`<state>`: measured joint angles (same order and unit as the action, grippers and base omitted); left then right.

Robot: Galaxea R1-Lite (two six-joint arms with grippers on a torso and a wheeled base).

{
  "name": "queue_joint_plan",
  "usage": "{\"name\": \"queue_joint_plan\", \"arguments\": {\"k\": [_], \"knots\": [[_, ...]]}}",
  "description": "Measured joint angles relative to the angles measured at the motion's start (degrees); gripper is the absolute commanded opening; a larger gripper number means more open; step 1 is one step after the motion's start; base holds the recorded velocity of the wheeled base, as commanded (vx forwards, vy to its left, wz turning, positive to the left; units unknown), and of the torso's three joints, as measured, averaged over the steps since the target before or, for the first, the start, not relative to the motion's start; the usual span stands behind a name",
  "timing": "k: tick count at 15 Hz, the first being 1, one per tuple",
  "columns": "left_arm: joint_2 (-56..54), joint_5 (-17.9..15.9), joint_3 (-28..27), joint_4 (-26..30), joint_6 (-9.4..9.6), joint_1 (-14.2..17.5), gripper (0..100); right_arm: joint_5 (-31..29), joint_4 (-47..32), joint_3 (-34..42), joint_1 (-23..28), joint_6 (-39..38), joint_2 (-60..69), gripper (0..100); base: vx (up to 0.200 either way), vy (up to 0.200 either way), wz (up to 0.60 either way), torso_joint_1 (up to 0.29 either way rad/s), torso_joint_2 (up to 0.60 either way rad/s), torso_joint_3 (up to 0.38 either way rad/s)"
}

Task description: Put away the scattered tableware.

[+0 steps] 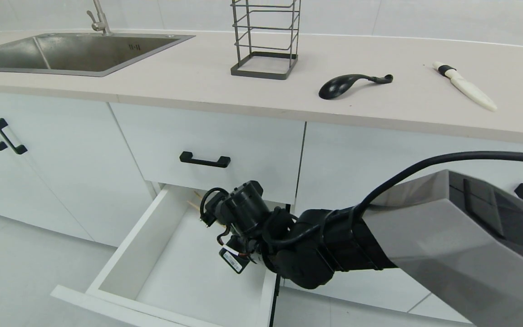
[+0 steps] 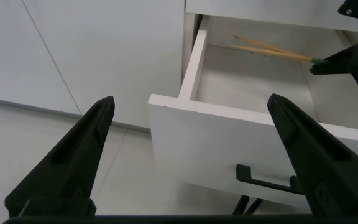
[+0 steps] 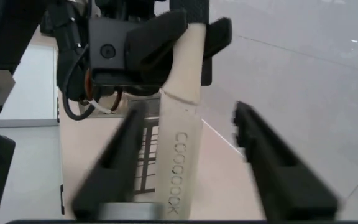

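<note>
wooden chopsticks (image 2: 272, 50), pinched at their dark end between the closed fingers of the right gripper (image 2: 321, 62), reach toward the back of the open drawer (image 2: 216, 134); the left gripper (image 2: 191, 102) hovers outside that drawer's front panel, fingers spread wide and empty. likely faults: released at an angle, the sticks may prop against the rear wall and jam the drawer on closing, or the wrist may clip the upper drawer (image 1: 207, 136) when lifting out.
</note>
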<state>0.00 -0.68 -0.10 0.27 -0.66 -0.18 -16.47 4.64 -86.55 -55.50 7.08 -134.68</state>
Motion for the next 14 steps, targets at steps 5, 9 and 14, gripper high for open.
{"name": "queue_joint_plan", "arguments": {"k": [5, 9, 14], "knots": [[0.0, 0.0, 0.0, 0.0, 0.0, 0.0, 100, -1.2, -0.1, -4.3, -0.3, -1.8, -3.5, 0, 0.0, 0.0, 0.0, 0.0, 0.0, 0.0], [0.0, 0.0, 0.0, 0.0, 0.0, 0.0, 100, -1.3, -0.1, -8.0, -0.7, -4.4, -7.1, 0, 0.0, 0.0, 0.0, 0.0, 0.0, 0.0], [0.0, 0.0, 0.0, 0.0, -0.02, 0.0, 100, -1.3, 0.0, -9.1, -0.8, -4.5, -10.3, 0, 0.0, 0.0, 0.0, 0.0, 0.0, 0.0]]}}
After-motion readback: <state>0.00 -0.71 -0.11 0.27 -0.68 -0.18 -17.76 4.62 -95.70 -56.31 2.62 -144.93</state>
